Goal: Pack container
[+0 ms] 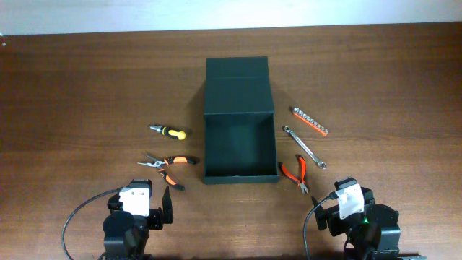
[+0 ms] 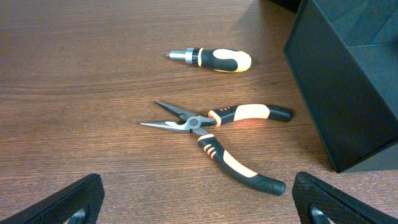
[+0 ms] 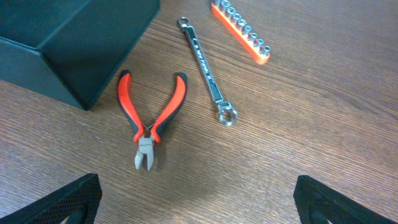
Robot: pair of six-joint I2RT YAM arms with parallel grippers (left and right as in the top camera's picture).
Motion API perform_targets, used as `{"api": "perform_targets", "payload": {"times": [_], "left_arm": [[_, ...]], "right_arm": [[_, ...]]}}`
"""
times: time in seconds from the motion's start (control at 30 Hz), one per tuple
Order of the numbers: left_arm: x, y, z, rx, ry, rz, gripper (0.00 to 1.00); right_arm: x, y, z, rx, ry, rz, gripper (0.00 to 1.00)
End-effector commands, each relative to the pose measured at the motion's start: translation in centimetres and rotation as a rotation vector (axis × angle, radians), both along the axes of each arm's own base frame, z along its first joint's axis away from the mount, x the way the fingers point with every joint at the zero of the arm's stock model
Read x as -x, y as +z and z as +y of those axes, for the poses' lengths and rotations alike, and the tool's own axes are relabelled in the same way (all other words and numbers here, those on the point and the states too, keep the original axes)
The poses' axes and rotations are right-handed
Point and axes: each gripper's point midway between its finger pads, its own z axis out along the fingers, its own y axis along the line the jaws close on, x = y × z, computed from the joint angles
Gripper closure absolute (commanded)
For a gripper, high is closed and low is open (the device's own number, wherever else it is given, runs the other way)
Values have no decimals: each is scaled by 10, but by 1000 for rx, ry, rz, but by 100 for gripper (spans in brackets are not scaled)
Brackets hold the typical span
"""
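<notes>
Left jaws: spread wide, holding nothing; only two dark fingertips (image 2: 68,202) show, at the bottom corners of the left wrist view.
Right jaws: equally wide apart and empty, seen the same way in the right wrist view.
Table (image 1: 72,87): brown wood with fine straight grain.
Long-nose pliers (image 2: 211,134): slim steel tips parted, ribbed black-and-orange grips splayed; left of the container's near left corner.
Side cutters (image 3: 149,118): short blunt head and smooth red grips; just beside the container's near right corner.
Container (image 1: 240,148): matte green-black rectangular box at the middle of the table, open. Only the overhead view shows all of it; each wrist view catches one corner wall.
Stubby screwdriver (image 2: 211,59): metal collar with a black-and-yellow handle; left of the container, beyond the pliers.
Spanner (image 3: 205,65): thin bright steel, lying diagonally right of the container.
Socket rail (image 3: 241,30): orange strip carrying a row of small metal sockets; right of the container, beyond the spanner.
Lid (image 1: 238,87): flat flap laid open behind the container.
</notes>
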Motion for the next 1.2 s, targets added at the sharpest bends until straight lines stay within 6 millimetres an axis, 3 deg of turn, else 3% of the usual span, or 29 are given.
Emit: {"api": "perform_targets", "payload": {"times": [0.0,0.17,0.33,0.5,0.7,0.8,0.93,1.07,1.17], "left_arm": [[-1,0,3,-19,6,-11,1],[-1,0,3,-19,6,-11,1],[-1,0,3,-19,6,-11,1],[-1,0,3,-19,6,-11,1],[-1,0,3,-19,6,-11,1],[-1,0,3,-19,6,-11,1],[-1,0,3,-19,6,-11,1],[-1,0,3,-19,6,-11,1],[-1,0,3,-19,6,-11,1]], "right_arm": [[-1,-2,-6,11,-33,1,1],[-10,22,6,-32,24,-50,1],[-23,75,13,-60,52,-55,1],[-55,131,13,-60,50,9,1],[-106,164,13,-59,41,178,1],[-136,161,12,-57,35,275,1],[-172,140,9,-40,17,408,1],[-205,105,10,-41,15,495,1],[-214,71,9,-41,13,573,1]]}}
